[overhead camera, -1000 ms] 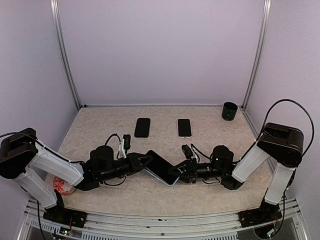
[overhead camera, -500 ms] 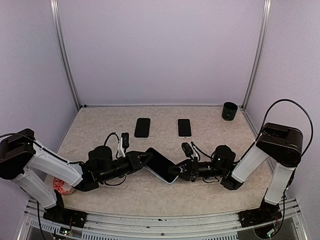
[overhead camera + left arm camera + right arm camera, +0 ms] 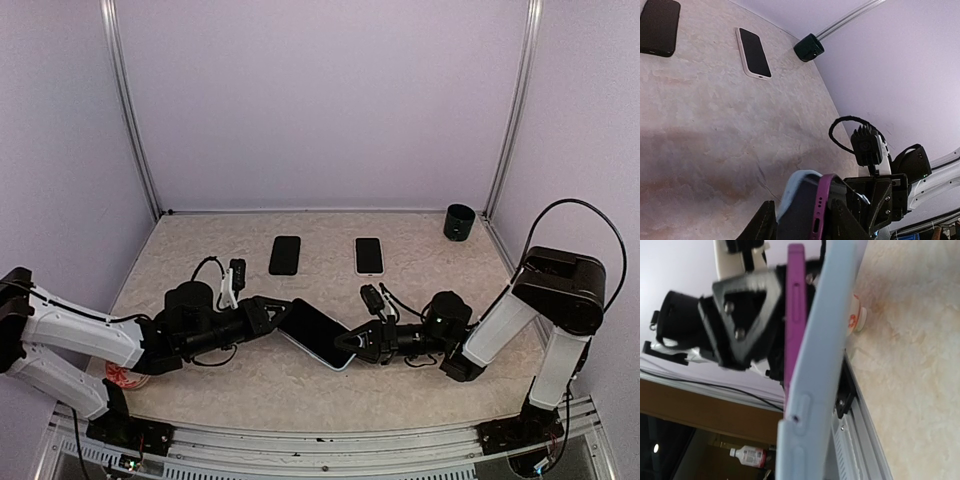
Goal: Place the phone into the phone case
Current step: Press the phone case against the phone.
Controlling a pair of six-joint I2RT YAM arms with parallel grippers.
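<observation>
The phone [image 3: 316,333], dark-screened with a purple rim, hangs tilted above the table's middle, with the light blue phone case [image 3: 343,361] against its lower right end. My left gripper [image 3: 280,318] is opening at the phone's left end. In the left wrist view its fingers [image 3: 765,222] straddle the purple rim [image 3: 819,210] and the blue case [image 3: 790,192]. My right gripper [image 3: 352,346] is shut on the case's right end. In the right wrist view the case [image 3: 815,390] fills the middle, the purple phone [image 3: 794,315] lies against it, and my own fingers are hidden.
A black phone [image 3: 285,254] and a white-rimmed phone [image 3: 369,255] lie flat at the back of the table. A dark cup [image 3: 459,221] stands at the back right corner. A red and white cup [image 3: 125,372] sits by the left arm's base.
The left arm has drawn back to the left, and the phone and case have stayed about where they were. The right gripper has hardly moved, still on the case.
</observation>
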